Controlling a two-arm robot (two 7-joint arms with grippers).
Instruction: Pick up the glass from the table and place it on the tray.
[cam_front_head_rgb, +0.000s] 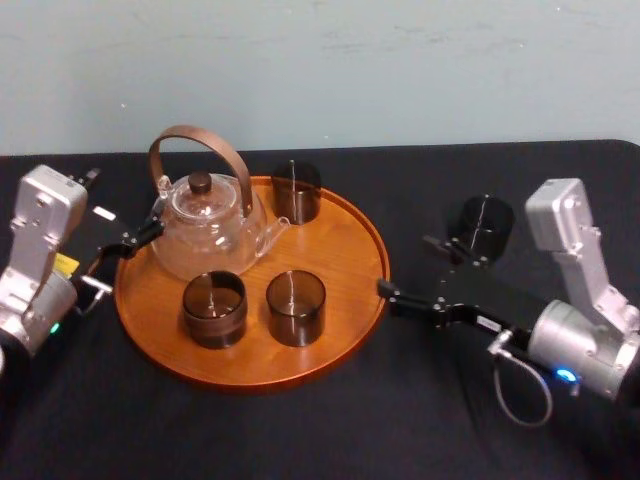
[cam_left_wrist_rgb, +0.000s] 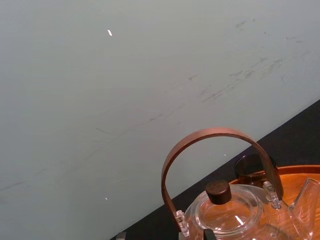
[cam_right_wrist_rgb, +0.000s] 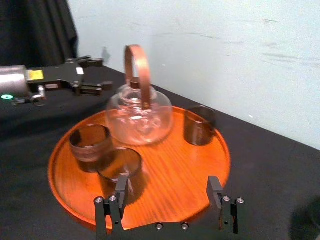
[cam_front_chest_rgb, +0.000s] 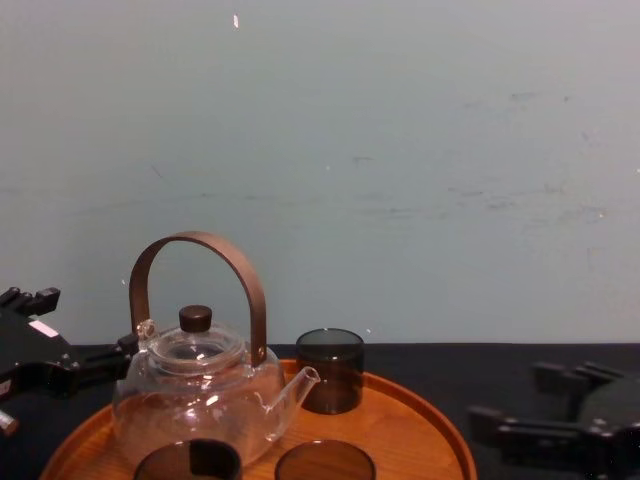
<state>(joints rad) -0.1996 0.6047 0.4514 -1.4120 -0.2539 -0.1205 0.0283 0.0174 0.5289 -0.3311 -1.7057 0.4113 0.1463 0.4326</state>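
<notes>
The round wooden tray (cam_front_head_rgb: 345, 250) lies in the middle of the black-clothed table (cam_front_head_rgb: 300, 430). It carries a clear teapot (cam_front_head_rgb: 205, 225) with a brown hoop handle on its left half, a back cup (cam_front_head_rgb: 297, 192) by its far rim, and a left front cup (cam_front_head_rgb: 214, 308) and a right front cup (cam_front_head_rgb: 295, 307) side by side near its front rim. The glass (cam_front_head_rgb: 487, 225), dark and upright like the cups, stands on the cloth well to the right of the tray, untouched. The right gripper (cam_front_head_rgb: 408, 268) reaches in over the table between the tray and that glass. Its two fingers are spread wide with nothing between them; one fingertip sits just beside the tray's right rim, and the other lies nearer the glass but apart from it (the right wrist view shows both fingers framing the tray's near edge, with a clear gap between them). The left gripper (cam_front_head_rgb: 125, 258) sits at the tray's left rim, fingers parted and empty, its lower finger close to the teapot's side.
</notes>
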